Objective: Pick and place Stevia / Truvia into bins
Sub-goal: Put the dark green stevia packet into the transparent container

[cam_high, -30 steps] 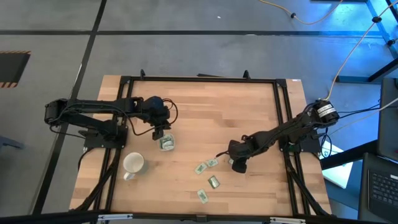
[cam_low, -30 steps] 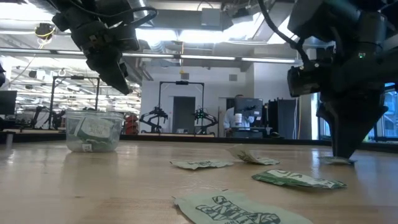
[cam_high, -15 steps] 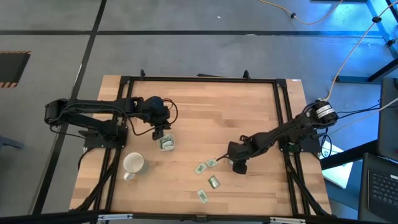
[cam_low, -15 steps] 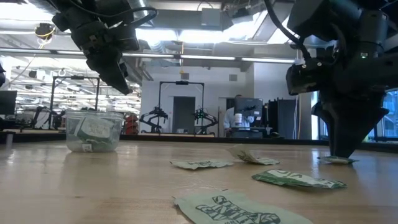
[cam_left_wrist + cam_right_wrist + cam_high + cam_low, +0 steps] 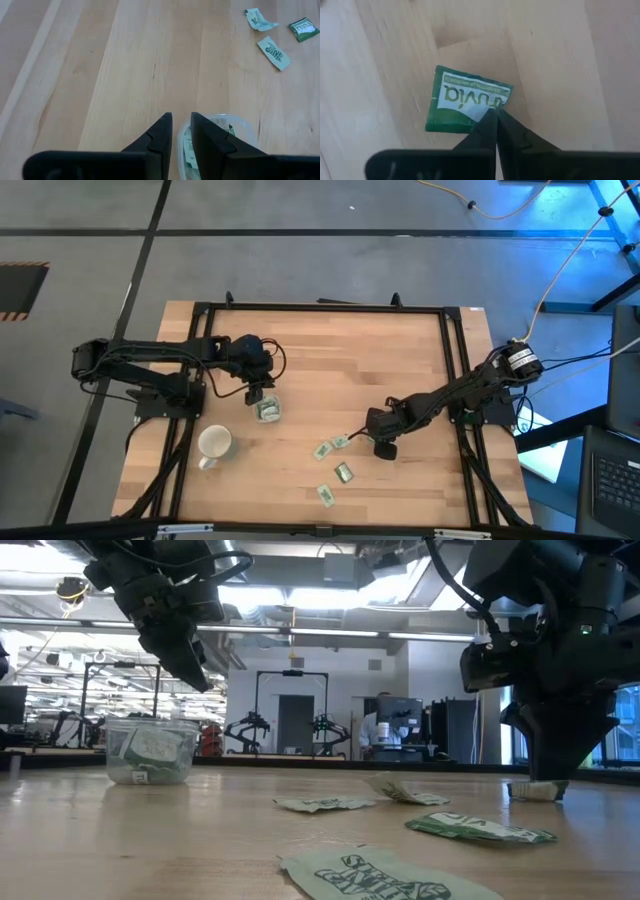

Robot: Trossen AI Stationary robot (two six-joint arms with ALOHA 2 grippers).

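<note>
The right gripper (image 5: 384, 448) sits low over the table (image 5: 350, 350), its jaws clenched on the edge of one Truvia sachet (image 5: 468, 100) — green and white, printed side up, pinched by one border. In the low view that sachet (image 5: 537, 790) hangs at the fingertips just above the wood, apart from the others.

The loose sachets (image 5: 331, 447) lie in a small scatter toward the near edge of the table, between the white mug (image 5: 214, 443) and the right gripper; one lies just beside the gripper.

The left gripper (image 5: 258, 392) hovers above and just beside the clear cup (image 5: 267, 410), which already holds several sachets. Its jaws are nearly together, gripping nothing, with only a thin gap between the fingers (image 5: 159, 136).

The far half of the table is bare wood out to the black frame rails — open room on every side of the cup except where the mug stands near it.
</note>
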